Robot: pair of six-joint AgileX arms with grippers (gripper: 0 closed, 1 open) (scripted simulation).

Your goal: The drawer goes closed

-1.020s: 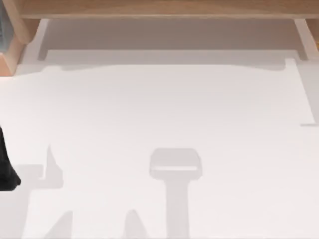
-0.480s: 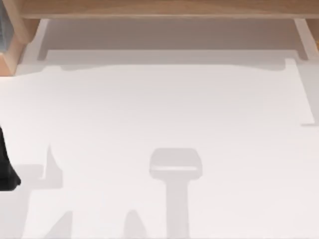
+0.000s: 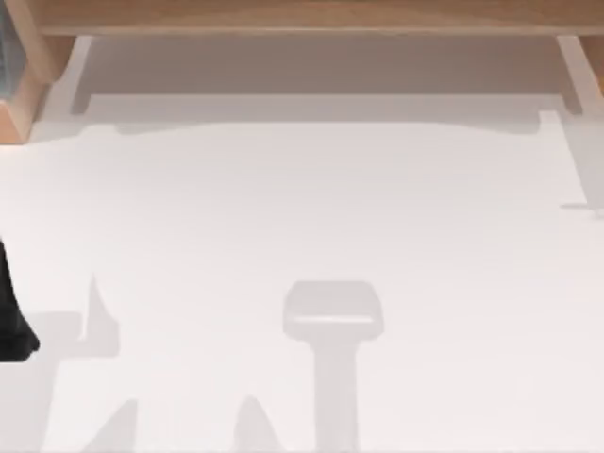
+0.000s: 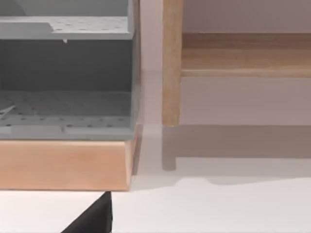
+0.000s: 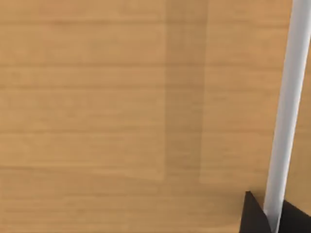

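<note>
Bench (image 3: 302,283), white, broad, carrying the whole setup. Drawer (image 3: 311,66): wooden, with a bar handle, at the right, judged not yet shut. Grey pegboard shelf unit (image 4: 65,73) beside the light wooden frame, on a wooden base. Left arm (image 3: 11,316) at the bench's left edge; claw state cannot be told. Right claw (image 5: 267,213) straddles a thin grey bar handle, whether gripping it cannot be told. No legible writing.
</note>
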